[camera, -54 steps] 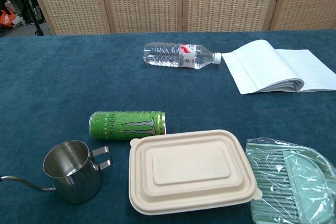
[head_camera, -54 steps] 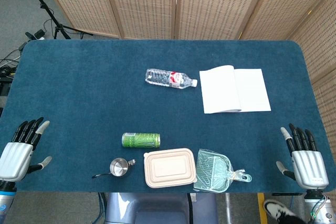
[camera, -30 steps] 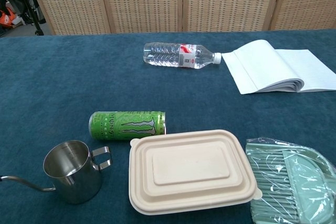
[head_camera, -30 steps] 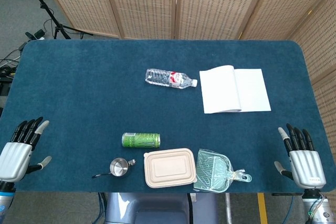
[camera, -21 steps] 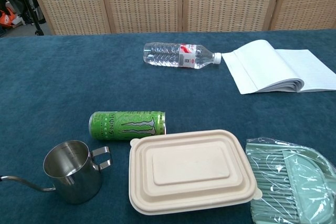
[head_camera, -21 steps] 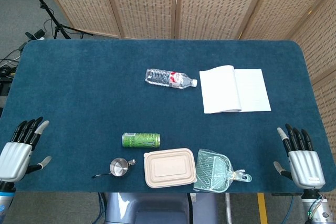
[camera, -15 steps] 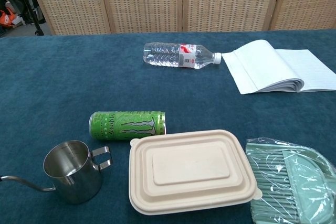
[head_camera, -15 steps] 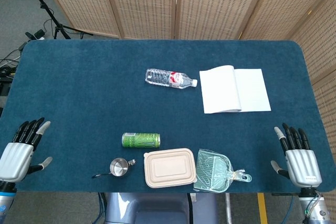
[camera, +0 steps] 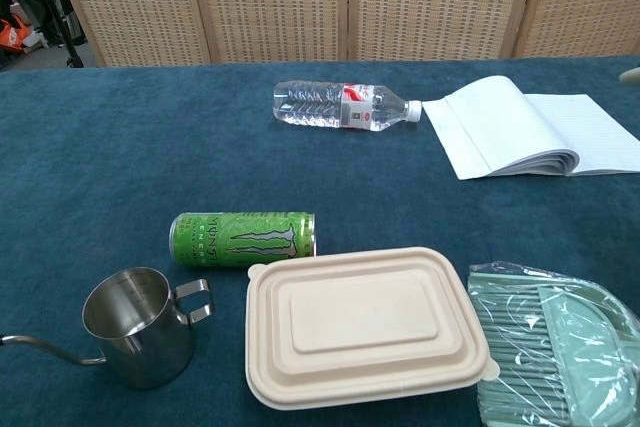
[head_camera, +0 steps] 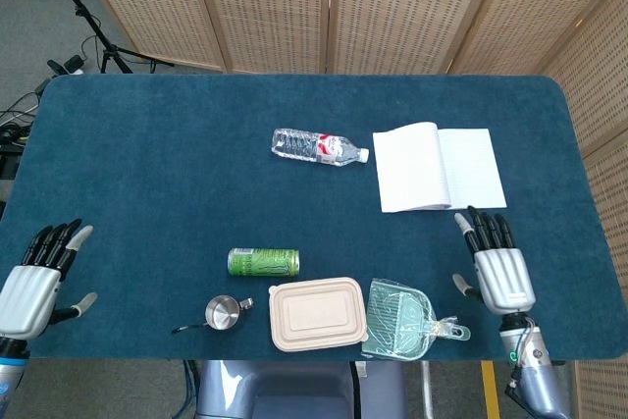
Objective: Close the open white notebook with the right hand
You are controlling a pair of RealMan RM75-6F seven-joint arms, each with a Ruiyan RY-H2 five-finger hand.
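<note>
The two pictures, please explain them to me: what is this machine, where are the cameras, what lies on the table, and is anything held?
This is a two-armed robot with human-like hands, steered by a person. The head view looks down from above; the chest view looks across the blue table from lower down. On it lie an open white notebook, a water bottle on its side, a green can on its side, a small metal pitcher, a lidded beige container and a green dustpan. The left hand and right hand are open and hold nothing.
</note>
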